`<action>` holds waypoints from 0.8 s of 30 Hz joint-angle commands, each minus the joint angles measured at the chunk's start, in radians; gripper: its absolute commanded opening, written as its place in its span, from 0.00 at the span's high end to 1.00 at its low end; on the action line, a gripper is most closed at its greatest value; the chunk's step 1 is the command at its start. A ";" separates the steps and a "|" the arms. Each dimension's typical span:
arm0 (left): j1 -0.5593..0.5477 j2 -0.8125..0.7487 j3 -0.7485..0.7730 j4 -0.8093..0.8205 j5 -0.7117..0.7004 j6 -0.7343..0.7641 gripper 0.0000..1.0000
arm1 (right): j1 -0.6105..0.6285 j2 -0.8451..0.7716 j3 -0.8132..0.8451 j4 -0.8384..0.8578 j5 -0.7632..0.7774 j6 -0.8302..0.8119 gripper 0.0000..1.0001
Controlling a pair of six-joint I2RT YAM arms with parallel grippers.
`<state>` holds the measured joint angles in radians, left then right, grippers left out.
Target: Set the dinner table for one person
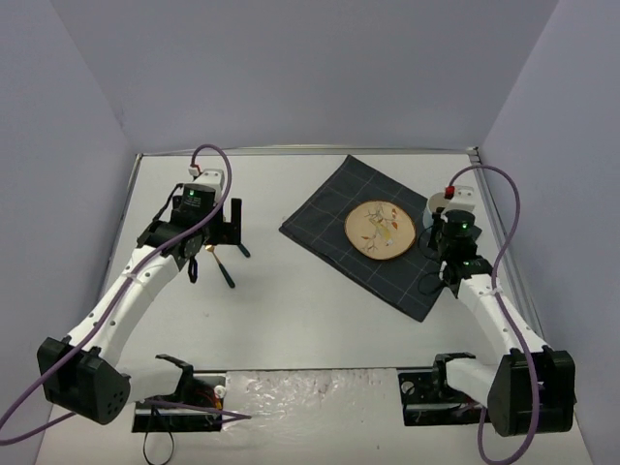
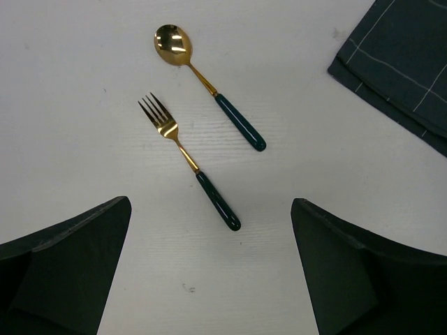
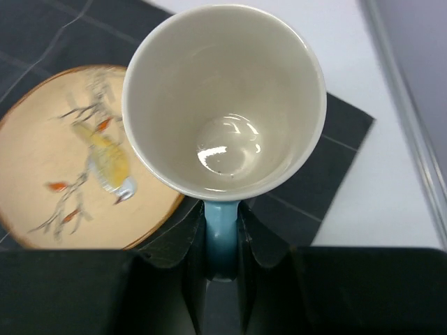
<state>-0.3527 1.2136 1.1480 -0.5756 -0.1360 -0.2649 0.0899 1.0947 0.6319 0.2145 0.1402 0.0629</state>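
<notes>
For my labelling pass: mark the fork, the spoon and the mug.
fork [image 2: 208, 188], left wrist view, upper part of its green handle.
spoon [image 2: 237, 121], left wrist view, middle of its green handle.
mug [image 3: 223, 98], right wrist view, white inner wall.

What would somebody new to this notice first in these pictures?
Most likely the white cup, gripped by its blue handle in the right jaws, beside the bird-painted plate on the dark checked cloth. Next come the gold, green-handled fork and spoon, lying side by side on the white table below the open left jaws.
</notes>
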 commanded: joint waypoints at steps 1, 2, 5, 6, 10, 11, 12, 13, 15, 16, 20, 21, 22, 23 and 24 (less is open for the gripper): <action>0.009 -0.060 -0.020 0.074 -0.035 0.019 0.03 | -0.137 0.014 -0.014 0.245 -0.014 0.042 1.00; 0.010 -0.070 -0.031 0.080 -0.041 0.022 0.03 | -0.161 0.030 -0.021 0.267 -0.029 0.039 1.00; 0.010 -0.092 -0.058 0.090 -0.066 0.026 0.03 | -0.220 0.071 -0.034 0.333 -0.084 0.023 1.00; 0.009 -0.096 -0.059 0.090 -0.073 0.027 0.03 | -0.242 0.084 -0.033 0.347 -0.106 0.016 1.00; -0.009 -0.096 -0.064 0.087 -0.102 0.034 0.03 | -0.307 0.143 -0.010 0.366 -0.194 -0.018 1.00; -0.015 -0.095 -0.065 0.087 -0.108 0.037 0.03 | -0.316 0.159 0.002 0.364 -0.207 -0.026 1.00; -0.022 -0.094 -0.065 0.088 -0.114 0.040 0.03 | -0.323 0.181 0.014 0.360 -0.221 -0.032 1.00; -0.025 -0.092 -0.065 0.086 -0.116 0.041 0.03 | -0.333 0.195 0.027 0.353 -0.239 -0.043 1.00; -0.030 -0.088 -0.062 0.083 -0.120 0.043 0.03 | -0.338 0.226 0.061 0.328 -0.261 -0.074 1.00; -0.033 -0.086 -0.060 0.082 -0.122 0.044 0.03 | -0.340 0.239 0.078 0.316 -0.270 -0.086 1.00; -0.037 -0.080 -0.059 0.079 -0.136 0.051 0.03 | -0.343 0.257 0.108 0.280 -0.247 -0.119 1.00; -0.037 -0.079 -0.059 0.079 -0.140 0.052 0.03 | -0.346 0.257 0.106 0.282 -0.244 -0.123 1.00; -0.038 -0.079 -0.059 0.079 -0.141 0.052 0.03 | -0.350 0.257 0.103 0.285 -0.247 -0.127 1.00; -0.038 -0.076 -0.059 0.079 -0.141 0.051 0.03 | -0.352 0.260 0.105 0.286 -0.251 -0.130 1.00; -0.038 -0.073 -0.059 0.079 -0.140 0.051 0.03 | -0.354 0.265 0.107 0.288 -0.255 -0.134 1.00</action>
<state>-0.3855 1.1418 1.0649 -0.5461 -0.2434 -0.2329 -0.2489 1.3766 0.6672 0.3757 -0.0991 -0.0265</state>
